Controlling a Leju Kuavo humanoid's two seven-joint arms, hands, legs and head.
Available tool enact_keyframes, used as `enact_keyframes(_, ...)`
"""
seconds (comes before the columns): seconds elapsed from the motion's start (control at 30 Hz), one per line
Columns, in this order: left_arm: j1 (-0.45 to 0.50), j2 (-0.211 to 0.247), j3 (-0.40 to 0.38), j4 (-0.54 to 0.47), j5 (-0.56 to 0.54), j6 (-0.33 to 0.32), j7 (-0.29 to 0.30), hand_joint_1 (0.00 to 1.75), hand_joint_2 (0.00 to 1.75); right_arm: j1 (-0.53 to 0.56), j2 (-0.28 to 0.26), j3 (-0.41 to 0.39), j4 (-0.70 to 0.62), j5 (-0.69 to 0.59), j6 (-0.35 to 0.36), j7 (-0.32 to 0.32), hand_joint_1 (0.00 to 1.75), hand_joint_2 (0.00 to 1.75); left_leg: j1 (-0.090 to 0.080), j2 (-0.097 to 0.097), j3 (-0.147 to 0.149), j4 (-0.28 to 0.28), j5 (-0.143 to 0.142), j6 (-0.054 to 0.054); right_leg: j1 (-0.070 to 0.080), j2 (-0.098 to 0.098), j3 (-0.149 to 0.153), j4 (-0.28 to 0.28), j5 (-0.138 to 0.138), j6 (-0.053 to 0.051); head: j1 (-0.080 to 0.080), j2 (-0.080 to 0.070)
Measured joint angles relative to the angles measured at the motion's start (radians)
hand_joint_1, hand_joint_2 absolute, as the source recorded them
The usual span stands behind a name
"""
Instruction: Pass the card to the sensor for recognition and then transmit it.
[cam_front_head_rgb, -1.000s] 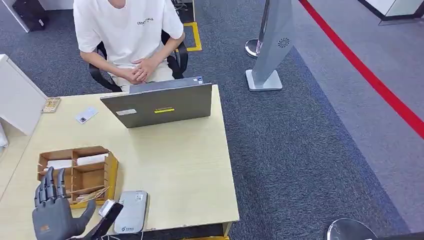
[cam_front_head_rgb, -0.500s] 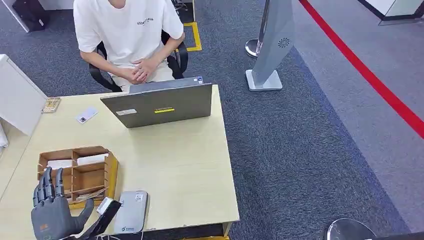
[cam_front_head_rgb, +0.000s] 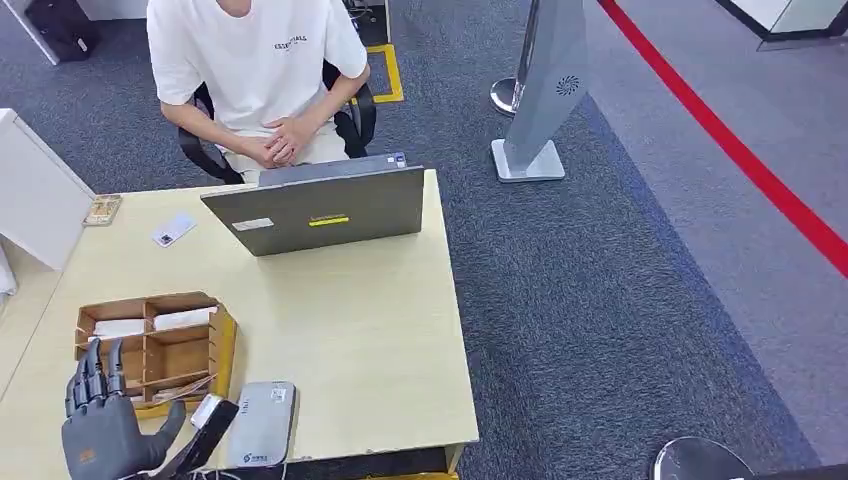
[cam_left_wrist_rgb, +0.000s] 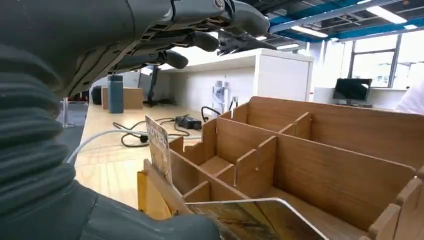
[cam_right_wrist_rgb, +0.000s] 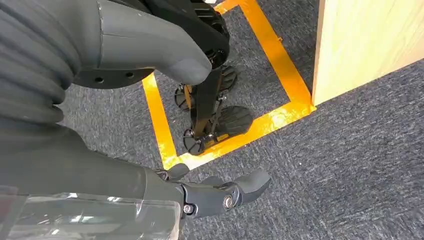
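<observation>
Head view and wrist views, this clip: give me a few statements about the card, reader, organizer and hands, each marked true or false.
1. The left hand holds a card beside the grey card reader. True.
2. The card lies flat on top of the reader. False: it is held next to the reader's left edge.
3. The wooden organizer stands on the table near the left hand. True.
4. The laptop is closed flat. False: its lid is up, facing the seated person.
5. The right hand rests on the table. False: it hangs over the carpet.
</observation>
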Motion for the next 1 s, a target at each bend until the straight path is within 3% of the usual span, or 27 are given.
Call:
enact_keyframes(0.47,-0.025,0.000,0.024,0.082,0.035,-0.020,-0.025,0.00,1.75,0.000,0.000,0.000,0.000,0.008,0.001,0.000,0.00,1.75,0.000,0.000,0.000,0.000,0.000,0.000,0.000,0.000,0.000,0.000,0.000,0.000,0.000,0.000)
enact_keyframes(0.5,-0.026,0.000,0.024,0.085,0.035,-0.021,-0.026,1.75,1.75,0.000,0.000,0.000,0.000,0.009,0.001,0.000,0.00,1.75,0.000,0.000,0.000,0.000,0.000,0.000,0.000,0.000,0.000,0.000,0.000,0.000,0.000,0.000)
enact_keyframes(0.63,-0.032,0.001,0.024,0.101,0.057,-0.059,-0.036,1.75,1.75,0.000,0.000,0.000,0.000,0.010,0.003,-0.001,0.00,1.75,0.000,0.000,0.000,0.000,0.000,0.000,0.000,0.000,0.000,0.000,0.000,0.000,0.000,0.000)
enact_keyframes(1.0,-0.047,0.006,0.025,0.116,0.090,-0.087,-0.060,1.75,1.75,0.000,0.000,0.000,0.000,0.010,0.004,-0.005,0.00,1.75,0.000,0.000,0.000,0.000,0.000,0.000,0.000,0.000,0.000,0.000,0.000,0.000,0.000,0.000)
